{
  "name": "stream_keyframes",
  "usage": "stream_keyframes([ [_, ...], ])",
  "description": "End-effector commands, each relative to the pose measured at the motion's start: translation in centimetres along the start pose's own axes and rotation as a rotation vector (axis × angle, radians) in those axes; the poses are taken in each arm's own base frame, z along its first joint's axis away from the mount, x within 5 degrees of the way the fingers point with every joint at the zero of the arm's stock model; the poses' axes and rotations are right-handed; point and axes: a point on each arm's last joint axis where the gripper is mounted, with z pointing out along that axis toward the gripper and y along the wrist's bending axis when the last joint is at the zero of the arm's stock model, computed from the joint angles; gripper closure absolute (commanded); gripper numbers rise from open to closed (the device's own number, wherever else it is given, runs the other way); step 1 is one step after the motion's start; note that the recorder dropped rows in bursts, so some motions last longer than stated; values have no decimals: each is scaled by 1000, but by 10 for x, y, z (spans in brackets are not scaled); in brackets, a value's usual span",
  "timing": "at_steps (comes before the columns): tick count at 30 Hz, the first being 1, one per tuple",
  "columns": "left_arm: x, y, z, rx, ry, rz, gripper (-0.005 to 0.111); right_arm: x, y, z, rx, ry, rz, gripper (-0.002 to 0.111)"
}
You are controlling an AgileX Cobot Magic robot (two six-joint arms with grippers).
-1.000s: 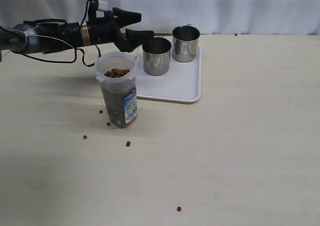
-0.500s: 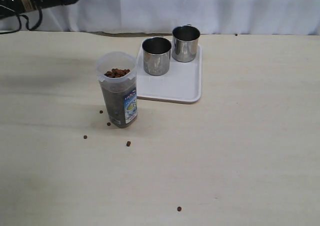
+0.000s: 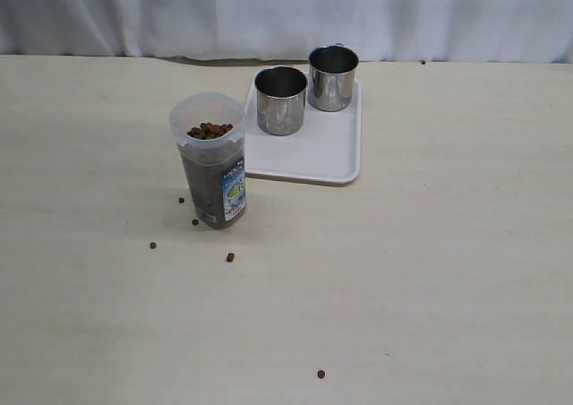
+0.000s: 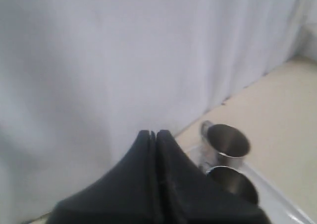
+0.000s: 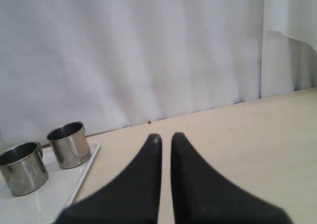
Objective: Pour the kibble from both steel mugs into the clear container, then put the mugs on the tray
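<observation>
The clear container (image 3: 210, 163) stands on the table, filled nearly to its rim with kibble (image 3: 210, 130). Both steel mugs (image 3: 281, 100) (image 3: 333, 78) stand upright on the far end of the white tray (image 3: 309, 154). Neither arm shows in the exterior view. My left gripper (image 4: 153, 133) is shut and empty, raised, with the mugs (image 4: 225, 144) (image 4: 233, 184) beyond it. My right gripper (image 5: 162, 137) is shut with only a thin slit between the fingers and holds nothing. It is well away from the mugs (image 5: 67, 144) (image 5: 22, 168) and the tray (image 5: 54, 194).
A few loose kibble pellets lie on the table near the container (image 3: 194, 221) (image 3: 152, 245) (image 3: 230, 257), and one more nearer the front (image 3: 320, 374). A white curtain hangs behind the table's far edge.
The left arm, which reached beside the nearer mug a second ago, has drawn back to the left and left the exterior view. The mugs, the tray and the container have not moved.
</observation>
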Motion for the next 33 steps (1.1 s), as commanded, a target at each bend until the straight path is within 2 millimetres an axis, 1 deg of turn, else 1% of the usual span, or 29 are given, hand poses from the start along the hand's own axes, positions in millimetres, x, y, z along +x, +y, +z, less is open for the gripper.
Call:
stream_keyframes([
  [1,-5,-18,-41,-288,-49,58,107,2,-1,0,8,9,0,103],
  [4,-3,-42,-72,-393,-152,57,107,2,-1,0,8,9,0,103],
  [7,9,-68,-108,-477,-298,-5,107,2,-1,0,8,9,0,103],
  [9,24,-88,-135,-528,-413,-60,107,2,-1,0,8,9,0,103],
  [12,56,-117,-168,-564,-547,-126,107,2,-1,0,8,9,0,103],
  [14,73,-136,-187,-568,-601,-125,107,2,-1,0,8,9,0,103],
  [16,93,-152,-201,-576,-608,-134,107,2,-1,0,8,9,0,103],
  [19,117,-171,-216,-581,-606,-125,107,2,-1,0,8,9,0,103],
  [22,142,-185,-228,-588,-602,-133,107,2,-1,0,8,9,0,103],
  [25,160,-196,-236,-595,-598,-131,107,2,-1,0,8,9,0,103],
  [27,167,-200,-240,-610,-577,-110,107,2,-1,0,8,9,0,103],
  [31,170,-208,-250,-637,-566,-84,107,2,-1,0,8,9,0,103],
  [32,176,-211,-253,-655,-517,-68,107,2,-1,0,8,9,0,103],
  [33,178,-213,-255,-666,-503,-61,107,2,-1,0,8,9,0,103],
])
